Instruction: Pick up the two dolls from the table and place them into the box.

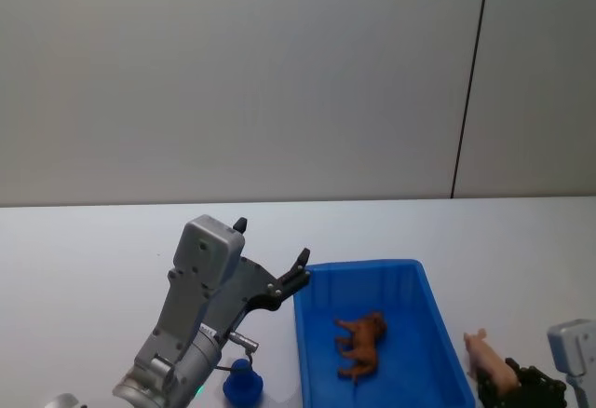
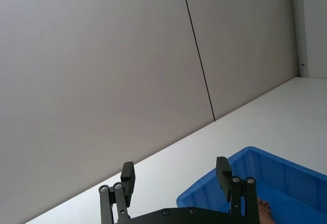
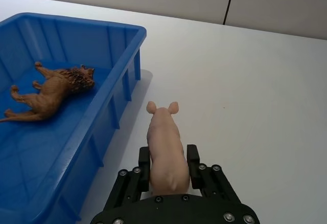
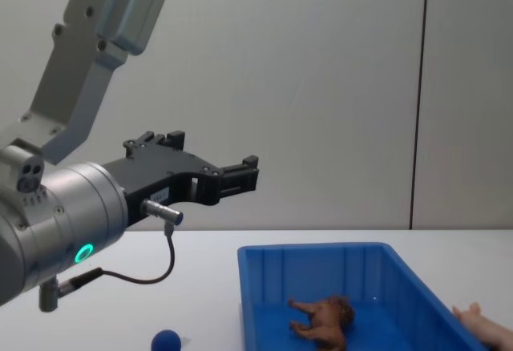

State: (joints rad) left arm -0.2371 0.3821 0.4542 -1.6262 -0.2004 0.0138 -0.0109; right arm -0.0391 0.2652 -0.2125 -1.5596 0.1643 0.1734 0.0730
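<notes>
Brown doll [image 3: 51,92]: lying on its side on the floor of the box [image 1: 363,265], shaggy head pointing toward the box's right wall, legs stretched out.
Pink doll [image 3: 166,150]: sitting outside the box, just beside its right wall, snout and ears pointing away from the robot; cannot tell whether touching the tabletop.
Right gripper [image 3: 168,155]: closing both black fingers on the pink doll's flanks near the rump, gripping it firmly; working low at the near right of the table [image 1: 93,250], next to the box.
Box, detail: standing flat on the table, bright blue, ribbed on the outer walls, holding the brown doll alone.
Left gripper [image 2: 175,169]: hanging raised in the air to the left of the box, near its far left corner; fingers spread wide apart, gripping nothing, pointing forward toward the wall.
Blue ball [image 1: 242,385]: resting on the table near the robot, left of the box and below the left arm, apart from both dolls.
Surface: looking plain white and flat, running back to the wall with no visible marks.
Room: showing a pale grey panelled wall [image 1: 233,73] behind the table, with one thin dark vertical seam [image 1: 470,82] running down toward the table's far edge, right of centre.
</notes>
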